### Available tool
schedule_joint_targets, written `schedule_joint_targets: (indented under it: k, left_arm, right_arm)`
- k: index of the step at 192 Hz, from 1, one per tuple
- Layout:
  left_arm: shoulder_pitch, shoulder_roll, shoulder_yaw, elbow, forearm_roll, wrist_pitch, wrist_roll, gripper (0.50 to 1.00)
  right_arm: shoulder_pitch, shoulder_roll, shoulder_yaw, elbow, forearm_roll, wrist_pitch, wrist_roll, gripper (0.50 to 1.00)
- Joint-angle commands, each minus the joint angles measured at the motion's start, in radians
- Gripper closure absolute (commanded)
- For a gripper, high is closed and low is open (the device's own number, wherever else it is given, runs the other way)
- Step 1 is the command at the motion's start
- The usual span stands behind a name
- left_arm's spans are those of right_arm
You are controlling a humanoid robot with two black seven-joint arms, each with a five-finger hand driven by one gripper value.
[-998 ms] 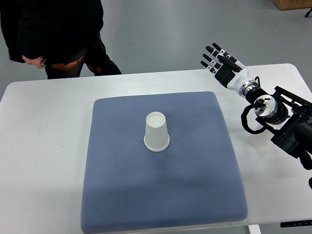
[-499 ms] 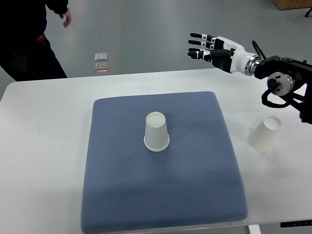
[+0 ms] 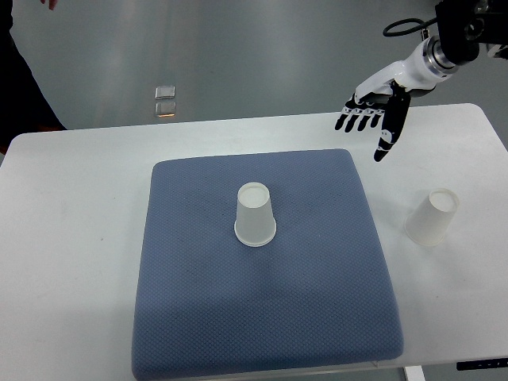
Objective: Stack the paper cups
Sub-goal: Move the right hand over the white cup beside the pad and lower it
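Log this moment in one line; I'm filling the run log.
right hand open, raised | cup on pad | second cup on table | unstacked

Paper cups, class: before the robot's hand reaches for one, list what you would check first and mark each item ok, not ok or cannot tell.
1. Right hand empty, fingers spread: ok.
2. Cup on the table free to grasp, nothing touching it: ok.
3. Cup on the blue mat standing upside down, steady as a base: ok.
4. Both cups facing the same way for stacking: ok, both rest rim down.
5. Path between the hand and the table cup clear: ok.
6. Person at the far left edge away from the cups: ok.
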Motion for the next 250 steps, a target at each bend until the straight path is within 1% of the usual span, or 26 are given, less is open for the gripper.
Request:
schedule_joint_targets:
  k: [1, 17, 36, 74, 115, 137, 154, 169, 171, 174, 181, 183, 185, 187, 191, 195, 213, 233, 250]
  left_arm:
    - [0.0, 0.0, 0.001, -0.009, 0.0, 0.0, 0.0, 0.5]
    - [0.0, 0.0, 0.001, -0.01, 0.0, 0.0, 0.0, 0.5]
    - [0.0, 0.0, -0.001, -0.012, 0.002, 0.0, 0.0, 0.5]
    - [0.0, 0.0, 0.001, -0.012, 0.002, 0.0, 0.0, 0.5]
    - [0.0, 0.0, 0.001, -0.01, 0.0, 0.0, 0.0, 0.5]
    - [0.0, 0.0, -0.001, -0.01, 0.0, 0.0, 0.0, 0.5]
    - [0.0, 0.0, -0.001, -0.009, 0.0, 0.0, 0.0, 0.5]
    - [0.0, 0.0, -0.001, -0.009, 0.0, 0.0, 0.0, 0.5]
    - [0.0, 0.0, -0.001, -0.009, 0.0, 0.0, 0.0, 0.5]
    - [0.0, 0.0, -0.001, -0.009, 0.0, 0.0, 0.0, 0.5]
    - [0.0, 0.0, -0.001, -0.009, 0.0, 0.0, 0.0, 0.5]
    - [0.0, 0.0, -0.001, -0.009, 0.0, 0.0, 0.0, 0.5]
    - [0.0, 0.0, -0.001, -0.009, 0.0, 0.0, 0.0, 0.5]
    - [0.0, 0.0, -0.001, -0.009, 0.0, 0.0, 0.0, 0.5]
    - [0.0, 0.0, -0.001, -0.009, 0.0, 0.0, 0.0, 0.5]
    - [0.0, 0.0, -0.001, -0.009, 0.0, 0.0, 0.0, 0.5]
    - [0.0, 0.0, -0.002, -0.009, 0.0, 0.0, 0.0, 0.5]
    - [0.001, 0.0, -0.004, -0.009, 0.0, 0.0, 0.0, 0.5]
    - [0.001, 0.0, -0.004, -0.006, 0.0, 0.0, 0.0, 0.5]
  right_arm:
    - [0.153, -0.004, -0.111, 0.127, -0.037, 0.002, -0.022, 0.583]
    - [0.236, -0.013, -0.165, 0.193, -0.043, 0.002, -0.022, 0.583]
    - [0.32, -0.063, -0.208, 0.249, -0.043, 0.002, -0.025, 0.583]
    - [0.438, -0.169, -0.232, 0.285, -0.043, 0.002, -0.028, 0.583]
    - [0.422, -0.163, -0.232, 0.28, -0.043, 0.002, -0.037, 0.585]
    - [0.333, -0.148, -0.231, 0.274, -0.043, 0.002, -0.042, 0.585]
    - [0.267, -0.131, -0.234, 0.259, -0.043, -0.064, -0.046, 0.587]
    - [0.195, -0.126, -0.234, 0.236, -0.04, -0.158, -0.079, 0.587]
    - [0.194, -0.126, -0.234, 0.236, -0.04, -0.158, -0.079, 0.587]
    - [0.175, -0.125, -0.234, 0.231, -0.039, -0.185, -0.085, 0.587]
    - [0.144, -0.122, -0.234, 0.222, -0.036, -0.221, -0.094, 0.587]
    - [0.123, -0.119, -0.234, 0.217, -0.033, -0.244, -0.102, 0.587]
    - [0.122, -0.119, -0.234, 0.217, -0.032, -0.244, -0.102, 0.587]
    - [0.106, -0.119, -0.234, 0.213, -0.029, -0.265, -0.108, 0.587]
    - [0.095, -0.119, -0.234, 0.211, -0.028, -0.275, -0.112, 0.587]
    - [0.072, -0.116, -0.234, 0.21, -0.02, -0.302, -0.122, 0.587]
    - [0.02, -0.117, -0.24, 0.208, -0.016, -0.34, -0.134, 0.587]
    - [-0.023, -0.117, -0.24, 0.206, -0.017, -0.35, -0.134, 0.587]
    - [-0.063, -0.117, -0.234, 0.2, -0.016, -0.379, -0.134, 0.587]
